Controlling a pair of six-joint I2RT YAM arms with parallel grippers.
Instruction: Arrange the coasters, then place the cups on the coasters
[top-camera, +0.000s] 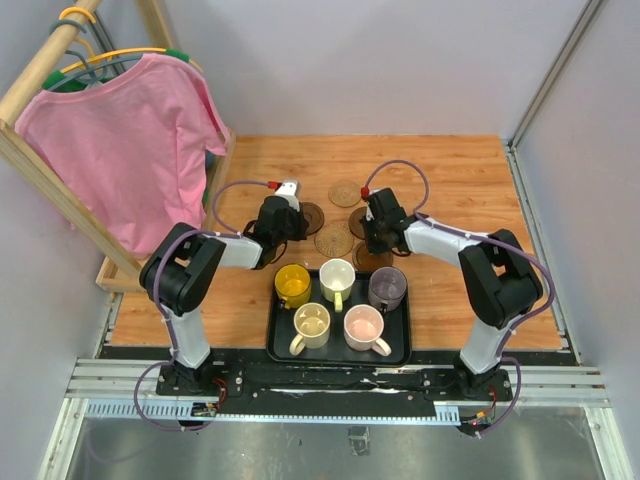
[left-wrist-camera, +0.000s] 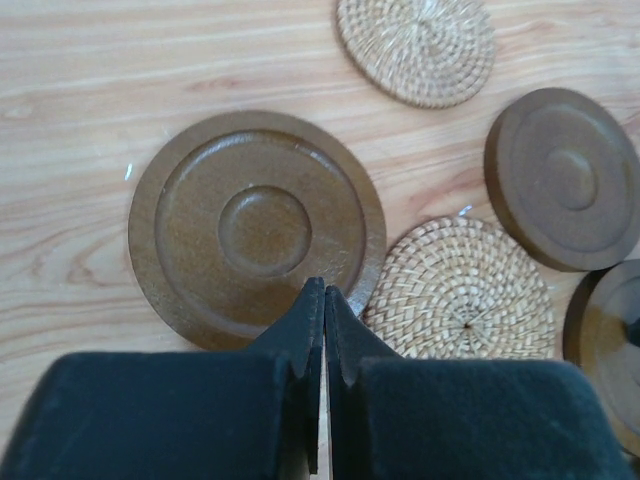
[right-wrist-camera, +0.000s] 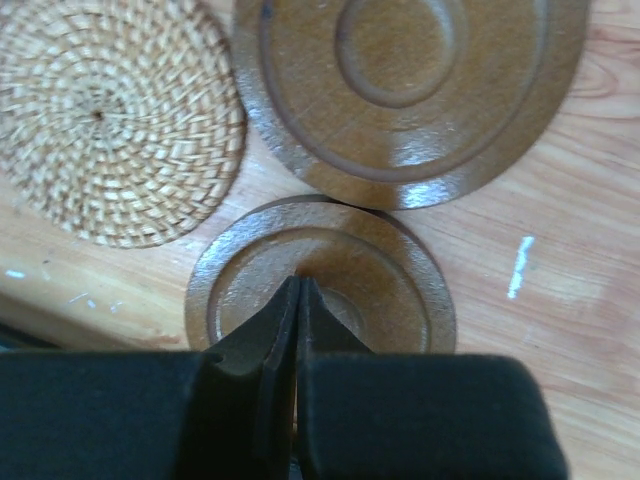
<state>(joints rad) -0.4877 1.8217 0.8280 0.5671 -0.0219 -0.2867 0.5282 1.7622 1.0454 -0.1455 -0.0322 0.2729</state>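
Five coasters (top-camera: 333, 240) lie bunched on the wooden table (top-camera: 450, 180) just beyond the black tray (top-camera: 280, 330): three dark wooden discs and two pale woven ones. Several sit edge to edge, so they do not look arranged yet. All five cups (top-camera: 337, 278) stand in the tray. The left gripper (left-wrist-camera: 322, 290), fingers pressed together and empty, hovers at the near rim of the leftmost dark coaster (left-wrist-camera: 258, 225). The right gripper (right-wrist-camera: 298, 285), likewise closed on nothing, sits over the dark coaster nearest the tray (right-wrist-camera: 385, 275). Closed tips probably suit nudging such flat discs apart rather than lifting them.
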